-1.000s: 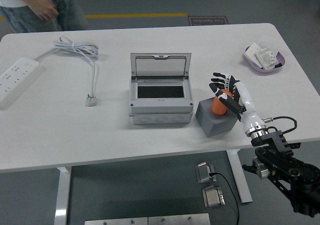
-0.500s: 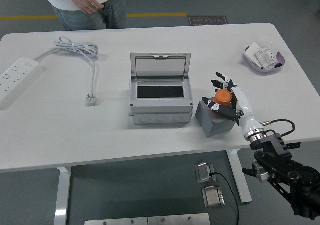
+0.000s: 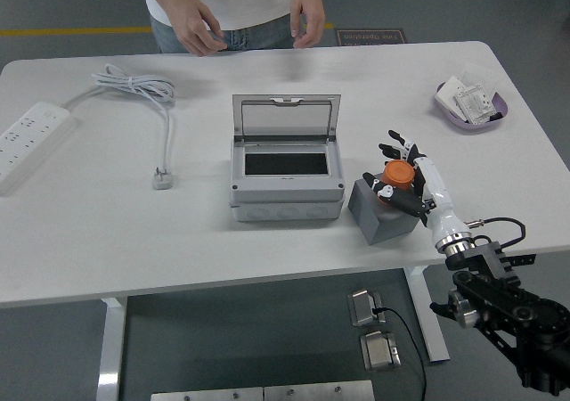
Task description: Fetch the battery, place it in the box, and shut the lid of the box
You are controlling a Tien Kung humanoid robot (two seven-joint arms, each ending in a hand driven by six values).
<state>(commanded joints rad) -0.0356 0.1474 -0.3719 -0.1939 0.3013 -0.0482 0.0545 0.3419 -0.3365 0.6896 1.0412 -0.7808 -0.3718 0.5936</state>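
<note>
Orange and upright on a grey block near the table's front edge, the battery sits raised so the right hand, fingers spread open on either side of it, can grasp it beside the open box, though whether they truly touch is unclear.

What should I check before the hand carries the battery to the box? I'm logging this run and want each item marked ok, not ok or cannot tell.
1. Right hand closed around the orange battery: not ok.
2. Battery lifted clear of the grey block: cannot tell.
3. Box lid standing open: ok.
4. Box opening free of objects: ok.
5. Person's hands away from the box, at the table's far edge: ok.
</note>
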